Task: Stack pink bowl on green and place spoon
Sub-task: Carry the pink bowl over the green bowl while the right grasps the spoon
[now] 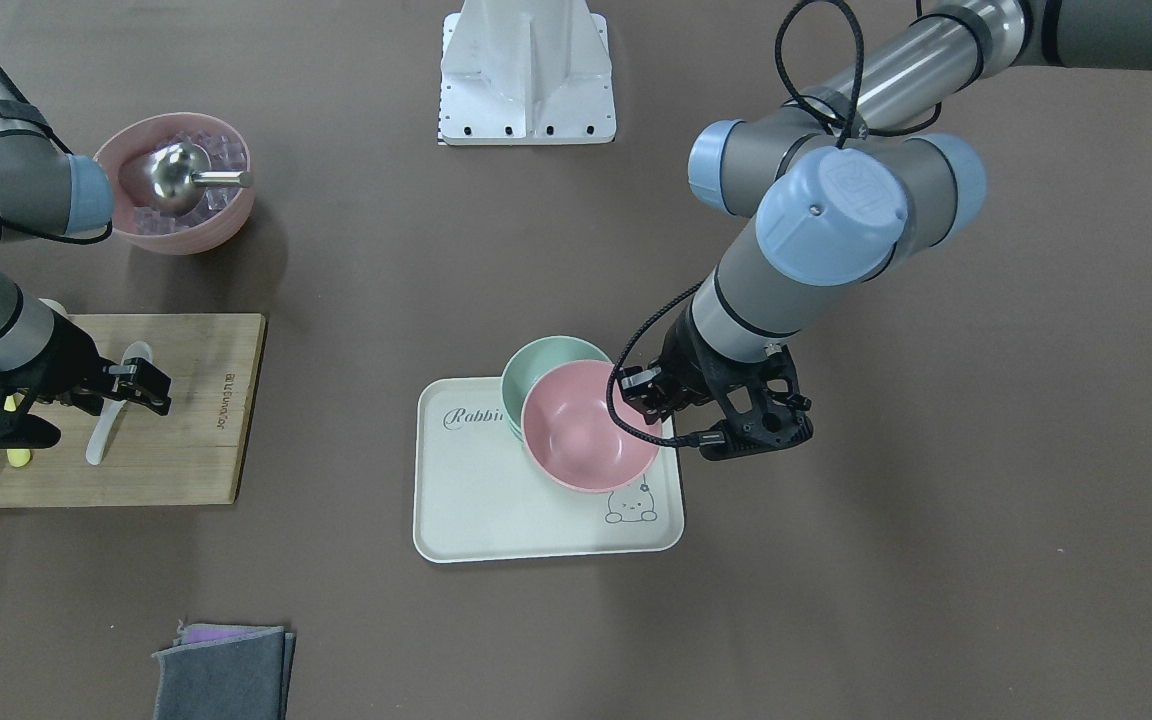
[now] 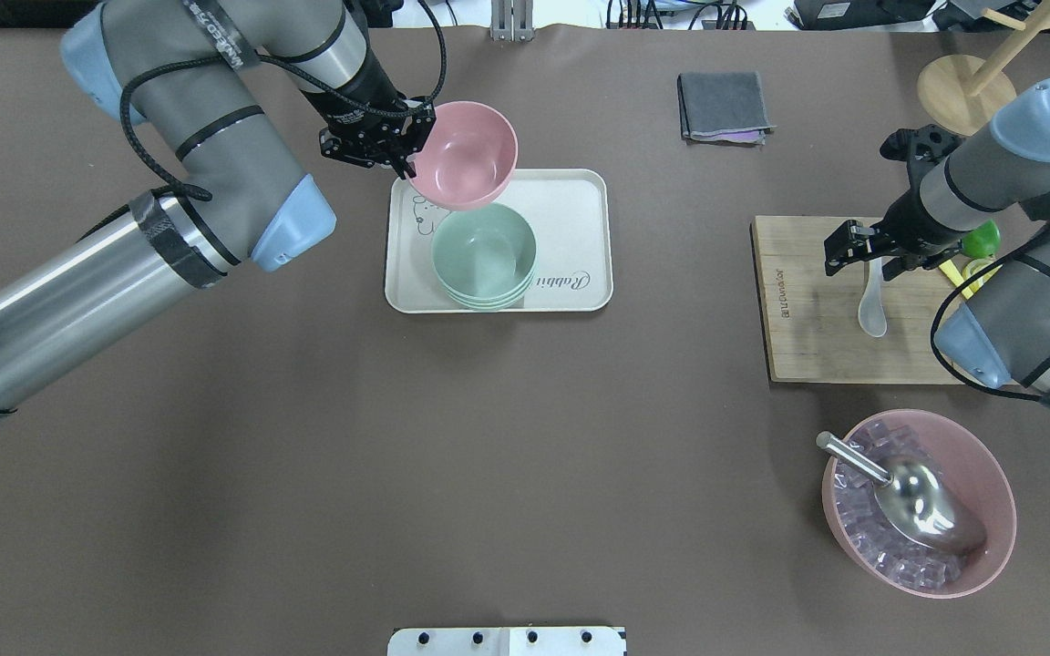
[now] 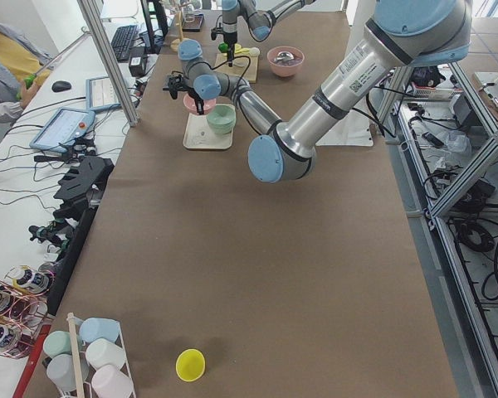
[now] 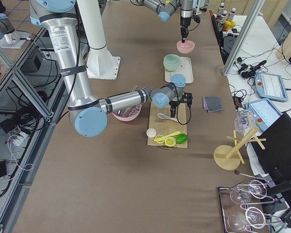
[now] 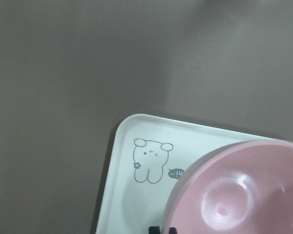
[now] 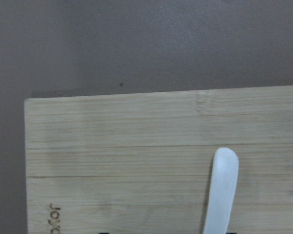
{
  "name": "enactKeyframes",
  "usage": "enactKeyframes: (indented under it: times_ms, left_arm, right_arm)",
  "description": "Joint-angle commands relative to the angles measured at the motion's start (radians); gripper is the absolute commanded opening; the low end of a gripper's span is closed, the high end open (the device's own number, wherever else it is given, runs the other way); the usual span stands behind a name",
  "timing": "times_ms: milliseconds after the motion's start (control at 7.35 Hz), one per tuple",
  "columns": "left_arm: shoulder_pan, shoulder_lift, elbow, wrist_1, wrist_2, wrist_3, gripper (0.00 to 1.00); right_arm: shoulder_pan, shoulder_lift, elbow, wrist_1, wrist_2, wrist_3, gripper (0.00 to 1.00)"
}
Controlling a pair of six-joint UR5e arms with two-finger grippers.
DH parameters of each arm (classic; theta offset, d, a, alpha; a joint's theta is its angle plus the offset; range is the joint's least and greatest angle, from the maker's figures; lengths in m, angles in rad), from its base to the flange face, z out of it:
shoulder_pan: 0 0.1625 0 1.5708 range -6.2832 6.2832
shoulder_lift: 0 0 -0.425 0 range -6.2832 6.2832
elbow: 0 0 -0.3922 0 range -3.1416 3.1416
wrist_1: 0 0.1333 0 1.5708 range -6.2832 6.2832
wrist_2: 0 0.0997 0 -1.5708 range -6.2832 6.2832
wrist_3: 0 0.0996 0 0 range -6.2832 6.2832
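Across the table, front-facing view: we see the left gripper [image 1: 650, 408] clamped on the rim of the pink bowl [image 1: 591, 425]. The bowl hangs over the tray [image 1: 496, 520] and overlaps the green bowls [image 1: 539, 362] in the picture without sitting in them.
Front-facing view, board side: the right gripper [image 1: 143, 385] has its jaws spread wide about the handle of the spoon [image 1: 106, 425], which lies flat on the cutting board [image 1: 206, 440].
Overhead view, bowls: the pink bowl is beside the green pair on the far side from the robot, its rim just reaching theirs. We judge it has to travel over them and then come down.
Overhead view, spoon: the handle lies between the open jaws and nothing is gripped.
Left side view: the pink bowl is raised clear of the tray, next to the green pair.
Right side view: the pink bowl hangs from the far arm beyond the green pair. The spoon lies on the board, just beside the near arm's tool.
Left wrist view: the pink bowl fills the lower right corner and meets the gripper at the bottom edge, with the tray underneath.
Right wrist view: the spoon handle runs up from the bottom edge over the bare board.
Progress: we judge the bowl lifted but not stacked and the spoon not yet grasped, so both placements remain.
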State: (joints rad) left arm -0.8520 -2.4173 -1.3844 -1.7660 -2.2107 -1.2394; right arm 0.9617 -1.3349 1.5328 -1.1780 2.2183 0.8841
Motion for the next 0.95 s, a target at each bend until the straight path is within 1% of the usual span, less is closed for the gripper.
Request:
enactKeyframes:
  times_ms: [0, 136, 272, 408, 544, 816]
  left_arm:
    - [0.037, -0.003, -0.001, -0.003, 0.046, -0.005, 0.00]
    - [0.048, 0.000, -0.005, -0.001, 0.045, -0.006, 0.00]
    - [0.048, 0.016, -0.052, 0.005, 0.042, -0.008, 0.00]
    - [0.048, 0.055, -0.102, 0.010, 0.040, -0.008, 0.00]
    - [0.060, 0.072, -0.122, 0.010, 0.042, -0.011, 0.00]
    - [0.083, 0.077, -0.119, 0.010, 0.046, -0.009, 0.00]
  right_arm:
    - [0.003, -0.023, 0.001, 0.000, 0.001, -0.001, 0.83]
    - [0.003, -0.030, 0.003, 0.001, 0.001, -0.002, 0.82]
    - [0.002, -0.027, 0.004, 0.000, 0.001, -0.002, 0.82]
    - [0.002, -0.029, 0.004, 0.000, 0.001, -0.001, 0.82]
    - [0.003, -0.032, 0.003, 0.000, 0.001, -0.001, 0.82]
    - [0.002, -0.033, 0.003, -0.002, 0.003, 0.001, 0.82]
